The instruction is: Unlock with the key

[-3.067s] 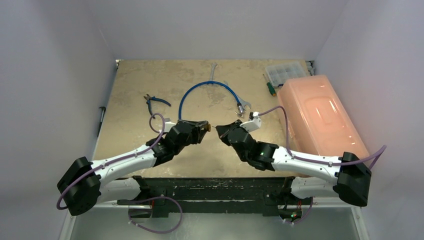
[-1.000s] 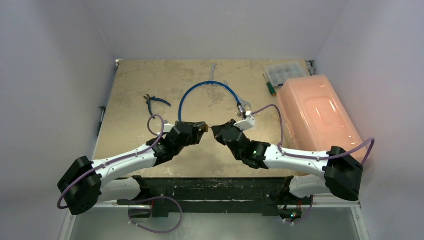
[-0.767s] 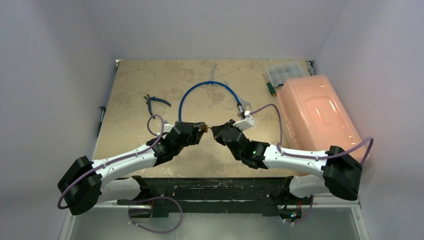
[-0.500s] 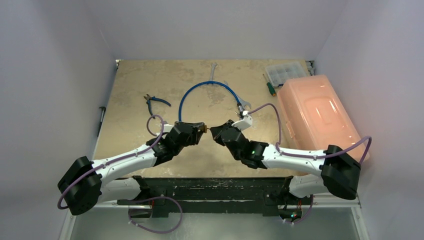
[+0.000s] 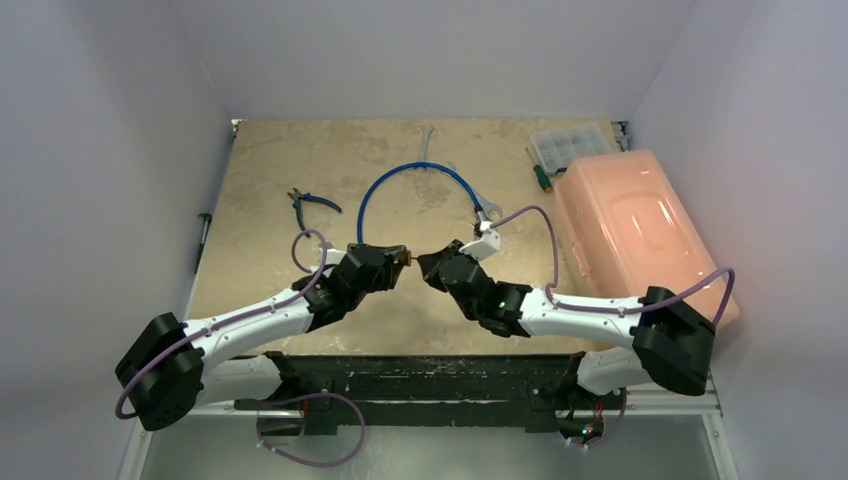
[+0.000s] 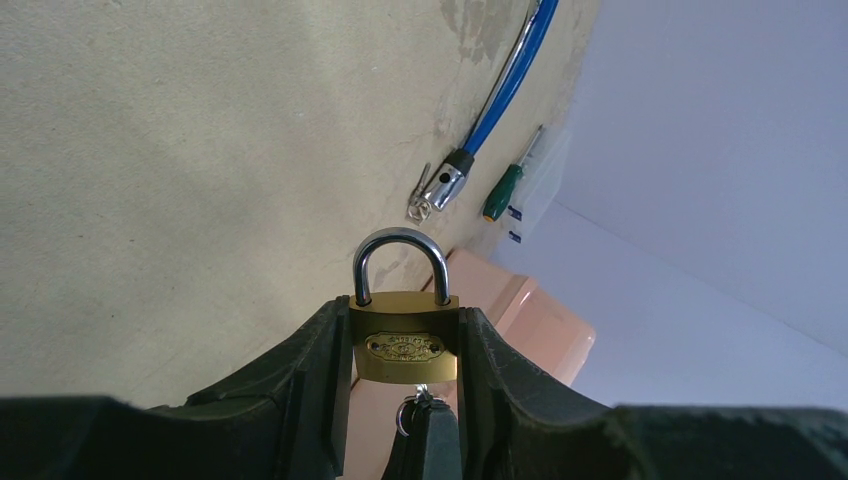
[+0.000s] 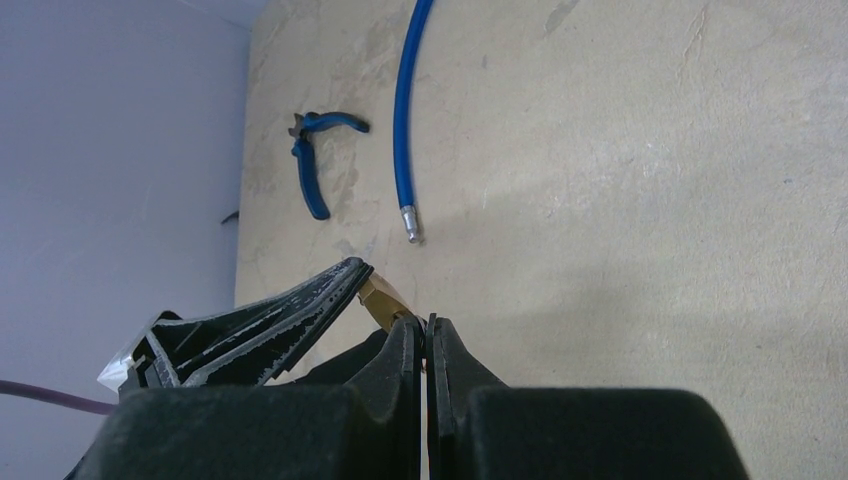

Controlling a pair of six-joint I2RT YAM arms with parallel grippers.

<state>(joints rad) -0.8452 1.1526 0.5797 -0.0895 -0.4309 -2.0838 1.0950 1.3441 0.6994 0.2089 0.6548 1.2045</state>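
Key (image 6: 408, 410) shows at the underside of the brass padlock (image 6: 403, 365) only as a silvery sliver and a small ring; I cannot tell whether its blade is in the keyway. The right gripper (image 7: 428, 325) has its 2 fingers pressed almost flat together on the key, with just a thin line between them. Its tip meets the padlock's bottom end.

The left gripper (image 6: 403, 345) is partly open, its 2 fingers clamped on the sides of the padlock's body. The silver shackle has both legs seated and points away from the wrist.

The 2 grippers meet tip to tip above the table (image 5: 290, 160), midway between its left and right edges and nearer the near edge than the far one. Beyond them a blue cable (image 7: 403, 120) arches toward the far edge, and blue-handled pliers (image 7: 310, 180) lie toward the left edge. A pink plastic case (image 5: 640, 235) lies along the right edge, with a green screwdriver (image 5: 541, 177) near the far right corner.
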